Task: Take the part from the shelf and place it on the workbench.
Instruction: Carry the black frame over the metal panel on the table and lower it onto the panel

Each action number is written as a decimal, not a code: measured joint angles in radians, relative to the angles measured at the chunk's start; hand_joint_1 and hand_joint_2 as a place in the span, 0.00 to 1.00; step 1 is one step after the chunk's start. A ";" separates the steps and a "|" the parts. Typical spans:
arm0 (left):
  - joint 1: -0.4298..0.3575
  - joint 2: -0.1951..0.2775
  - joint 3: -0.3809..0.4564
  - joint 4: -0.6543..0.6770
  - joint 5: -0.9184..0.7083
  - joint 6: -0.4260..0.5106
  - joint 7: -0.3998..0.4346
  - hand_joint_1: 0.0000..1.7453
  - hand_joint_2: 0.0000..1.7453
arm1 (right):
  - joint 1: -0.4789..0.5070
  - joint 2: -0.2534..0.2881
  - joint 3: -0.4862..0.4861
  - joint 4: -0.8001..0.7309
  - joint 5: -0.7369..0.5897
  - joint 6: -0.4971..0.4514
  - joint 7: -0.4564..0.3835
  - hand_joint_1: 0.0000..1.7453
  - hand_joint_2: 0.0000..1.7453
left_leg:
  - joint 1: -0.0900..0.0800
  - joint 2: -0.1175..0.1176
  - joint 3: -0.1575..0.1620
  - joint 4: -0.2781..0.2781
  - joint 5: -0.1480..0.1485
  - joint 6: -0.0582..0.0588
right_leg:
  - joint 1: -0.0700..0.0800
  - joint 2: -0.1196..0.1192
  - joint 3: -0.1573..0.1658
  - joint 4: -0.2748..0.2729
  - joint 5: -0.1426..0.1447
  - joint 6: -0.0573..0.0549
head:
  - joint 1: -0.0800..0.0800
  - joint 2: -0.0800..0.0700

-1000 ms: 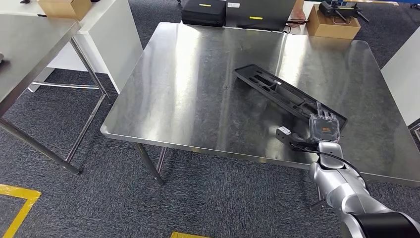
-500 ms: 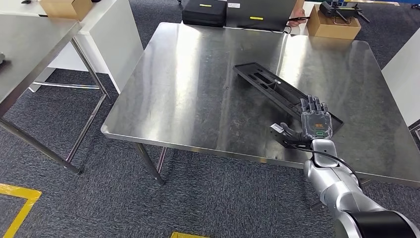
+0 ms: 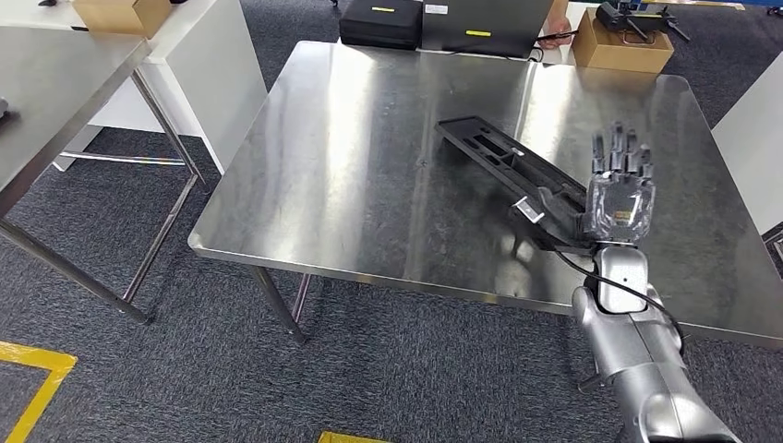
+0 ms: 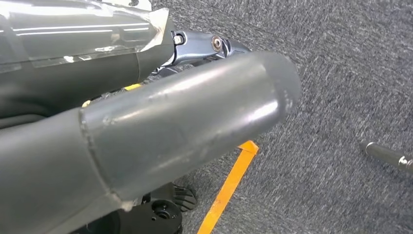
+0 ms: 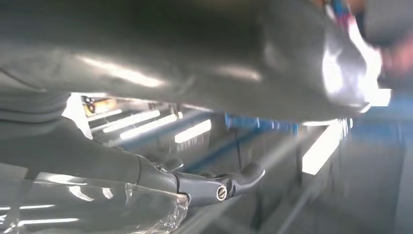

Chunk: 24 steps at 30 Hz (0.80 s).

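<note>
— Part (image 3: pixel 526 175)? 
— Flat on the counter (image 3: pixel 369 138), toward its right near edge.
— Right hand (image 3: pixel 617 196)?
— Lifted off it since a moment ago, fingers spread, empty. Placement looks done.

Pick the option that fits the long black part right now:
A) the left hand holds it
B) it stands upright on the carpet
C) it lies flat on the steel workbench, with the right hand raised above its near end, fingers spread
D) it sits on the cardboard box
C: the head view shows the black part lying on the workbench, with the right hand lifted over its near end, fingers apart and holding nothing.
</note>
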 joint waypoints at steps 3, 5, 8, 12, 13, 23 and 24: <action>0.000 -0.002 0.018 0.000 0.014 0.013 -0.012 0.00 0.00 | 0.085 0.034 -0.021 -0.264 -0.049 0.000 -0.168 0.00 0.00 | 0.000 0.001 0.000 0.000 -0.002 -0.001 | 0.000 0.002 0.000 0.000 0.000 0.000 | 0.000 0.000; 0.000 -0.003 0.034 0.000 0.029 0.024 -0.017 0.00 0.00 | 0.136 0.118 -0.073 -0.394 -0.212 0.000 -0.448 0.00 0.00 | 0.001 0.002 0.003 0.000 -0.004 -0.002 | 0.000 0.003 0.000 0.000 -0.001 -0.002 | 0.000 0.000; -0.001 -0.007 0.060 0.000 0.047 0.040 -0.018 0.00 0.00 | 0.223 0.243 -0.150 -0.504 -0.595 0.000 -0.863 0.00 0.00 | 0.002 -0.003 0.007 0.000 -0.004 -0.004 | 0.004 -0.002 0.002 0.000 -0.006 -0.004 | 0.000 0.000; 0.002 -0.009 0.094 0.000 0.059 0.060 -0.012 0.00 0.00 | 0.350 0.281 -0.070 -0.573 -0.991 0.002 -0.921 0.00 0.00 | 0.002 -0.004 0.006 -0.001 -0.005 -0.004 | 0.004 -0.004 0.005 0.000 -0.007 -0.005 | 0.000 0.000; 0.001 -0.009 0.102 0.000 0.064 0.064 -0.010 0.00 0.00 | 0.372 0.279 -0.036 -0.579 -1.075 0.007 -0.921 0.00 0.00 | 0.002 -0.002 0.006 -0.001 -0.005 -0.004 | 0.003 -0.003 0.005 0.000 -0.007 -0.005 | 0.000 0.000; -0.001 -0.007 0.179 0.000 0.106 0.110 0.049 0.00 0.00 | 0.489 0.243 0.126 -0.581 -1.383 0.158 -0.920 0.00 0.00 | 0.010 0.003 0.031 -0.035 0.015 0.026 | -0.003 -0.002 0.002 0.012 -0.018 0.007 | 0.001 0.000; -0.001 -0.008 0.183 0.000 0.108 0.112 0.051 0.00 0.00 | 0.494 0.240 0.128 -0.581 -1.384 0.161 -0.920 0.00 0.00 | 0.014 0.005 0.037 -0.045 0.021 0.029 | -0.002 -0.003 -0.017 0.056 -0.042 0.003 | 0.003 0.000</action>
